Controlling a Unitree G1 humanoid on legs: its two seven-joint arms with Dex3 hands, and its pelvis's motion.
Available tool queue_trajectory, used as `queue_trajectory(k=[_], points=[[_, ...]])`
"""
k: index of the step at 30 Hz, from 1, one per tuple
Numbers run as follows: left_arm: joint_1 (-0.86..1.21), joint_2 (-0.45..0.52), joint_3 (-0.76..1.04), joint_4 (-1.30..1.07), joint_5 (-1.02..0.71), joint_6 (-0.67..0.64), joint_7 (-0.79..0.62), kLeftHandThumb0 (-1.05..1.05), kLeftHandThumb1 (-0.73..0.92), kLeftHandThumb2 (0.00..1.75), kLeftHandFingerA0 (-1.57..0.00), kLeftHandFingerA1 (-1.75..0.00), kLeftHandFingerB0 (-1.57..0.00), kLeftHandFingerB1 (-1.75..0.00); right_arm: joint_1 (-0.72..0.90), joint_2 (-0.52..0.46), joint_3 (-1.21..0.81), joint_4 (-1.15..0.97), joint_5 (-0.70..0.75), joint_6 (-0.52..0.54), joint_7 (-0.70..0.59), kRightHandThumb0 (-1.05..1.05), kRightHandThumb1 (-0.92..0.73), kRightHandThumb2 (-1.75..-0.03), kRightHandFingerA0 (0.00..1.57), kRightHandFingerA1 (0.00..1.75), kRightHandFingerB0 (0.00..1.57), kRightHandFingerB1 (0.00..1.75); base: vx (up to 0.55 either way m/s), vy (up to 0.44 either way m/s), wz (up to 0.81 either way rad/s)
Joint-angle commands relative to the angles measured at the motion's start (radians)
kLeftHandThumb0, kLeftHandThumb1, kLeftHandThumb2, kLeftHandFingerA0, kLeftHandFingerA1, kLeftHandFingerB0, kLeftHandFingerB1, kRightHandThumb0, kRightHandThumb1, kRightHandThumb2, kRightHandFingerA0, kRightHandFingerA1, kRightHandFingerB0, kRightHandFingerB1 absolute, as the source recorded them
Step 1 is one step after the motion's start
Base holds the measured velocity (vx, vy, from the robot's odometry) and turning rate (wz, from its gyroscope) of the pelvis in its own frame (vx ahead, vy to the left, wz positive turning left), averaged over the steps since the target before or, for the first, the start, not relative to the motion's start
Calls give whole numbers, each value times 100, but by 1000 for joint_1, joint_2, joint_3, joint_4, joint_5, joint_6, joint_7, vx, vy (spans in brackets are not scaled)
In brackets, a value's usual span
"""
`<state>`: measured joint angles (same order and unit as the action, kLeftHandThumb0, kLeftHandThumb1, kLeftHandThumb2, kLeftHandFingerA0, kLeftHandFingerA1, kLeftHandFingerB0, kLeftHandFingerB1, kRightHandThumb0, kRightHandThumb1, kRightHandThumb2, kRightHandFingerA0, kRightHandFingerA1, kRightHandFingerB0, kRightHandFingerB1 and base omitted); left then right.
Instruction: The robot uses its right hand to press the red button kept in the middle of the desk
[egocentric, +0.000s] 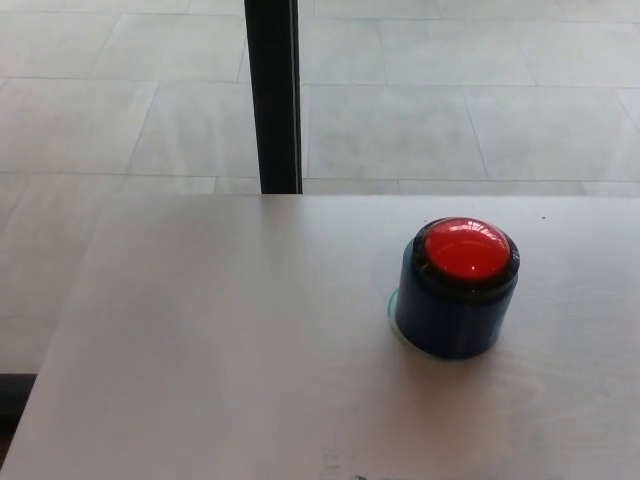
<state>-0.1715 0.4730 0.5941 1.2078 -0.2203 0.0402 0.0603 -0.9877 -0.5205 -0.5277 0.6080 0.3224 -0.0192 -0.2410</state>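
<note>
Red button (465, 250) caps a dark blue housing (455, 320) on the desk (200, 350).

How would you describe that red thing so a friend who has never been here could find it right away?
Start at the pale wooden desk in front of the grey tiled floor. Right of its middle stands a short dark blue cylinder, alone on the surface. The glossy red button is the dome on top, ringed in black, the only bright colour in sight.
</note>
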Motion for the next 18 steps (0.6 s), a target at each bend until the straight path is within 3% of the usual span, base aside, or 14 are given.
queue_trajectory(k=[1, 2, 3, 5, 6, 9, 10, 11, 12, 13, 16, 18], points=[[3, 18, 4, 7, -25, -2, 9, -32, 87, 121, -47, -147, -37, -117, -124, 34, 100, 63, 5, 73, 132, -8, -55, -123, 91, 175, 81, 146, 0, 0, 0], [4, 21, 3, 7, -24, 1, 10, -33, 91, 114, -54, -135, -47, -111, -132, 53, 120, 55, 7, 83, 144, -8, -55, -123, 94, 175, 81, 144, 0, 0, 0], [4, 20, 4, 3, -26, 2, 11, -33, 87, 121, -49, -147, -39, -120, -136, 69, 131, 48, 7, 85, 140, -8, -54, -124, 95, 175, 84, 141, 0, 0, 0], [4, 16, -2, 3, -22, -2, 13, -34, 91, 114, -57, -148, -36, -113, -122, 113, 171, 24, 4, 105, 156, -11, -49, -127, 94, 175, 84, 142, 0, 0, 0], [5, 18, -3, 5, -23, -5, 3, -34, 87, 120, -50, -148, -35, -116, -110, 142, 204, 8, -5, 119, 167, -12, -46, -131, 95, 175, 84, 145, 0, 0, 0], [-2, 22, -7, 10, -25, -2, 2, -34, 92, 114, -52, -143, -36, -112, -96, 164, 225, -15, 3, 153, 178, -11, -48, -130, 95, 175, 84, 146, 0, 0, 0], [-7, 24, -6, 20, -26, -6, 12, -33, 87, 119, -51, -147, -39, -119, -80, 184, 241, -22, -3, 148, 184, -11, -48, -128, 95, 175, 84, 145, 0, 0, 0], [-9, 27, -8, 20, -25, -6, 15, -34, 91, 113, -56, -141, -50, -119, -66, 207, 252, -24, -1, 145, 195, -11, -48, -126, 93, 175, 82, 145, 0, 0, 0], [-11, 28, -7, 18, -30, 0, 17, -34, 91, 112, -55, -150, -39, -119, -42, 245, 284, -18, -17, 143, 202, -13, -49, -125, 95, 175, 79, 150, 0, 0, 0], [-8, 27, -17, 10, -22, 2, 20, -35, 92, 116, -57, -134, -47, -110, -34, 262, 294, -12, -23, 142, 197, -13, -49, -125, 96, 175, 81, 149, 0, 0, 0], [5, 25, -27, -10, -22, -2, 15, -35, 89, 120, -57, -133, -48, -111, -1, 307, 331, -8, -48, 152, 181, -10, -47, -132, 98, 175, 83, 147, 0, 0, 0], [0, 28, -21, -5, -33, 1, 9, -34, 92, 117, -57, -133, -48, -110, 15, 323, 365, 7, -74, 159, 186, -10, -47, -128, 96, 175, 81, 146, 0, 0, 0]])
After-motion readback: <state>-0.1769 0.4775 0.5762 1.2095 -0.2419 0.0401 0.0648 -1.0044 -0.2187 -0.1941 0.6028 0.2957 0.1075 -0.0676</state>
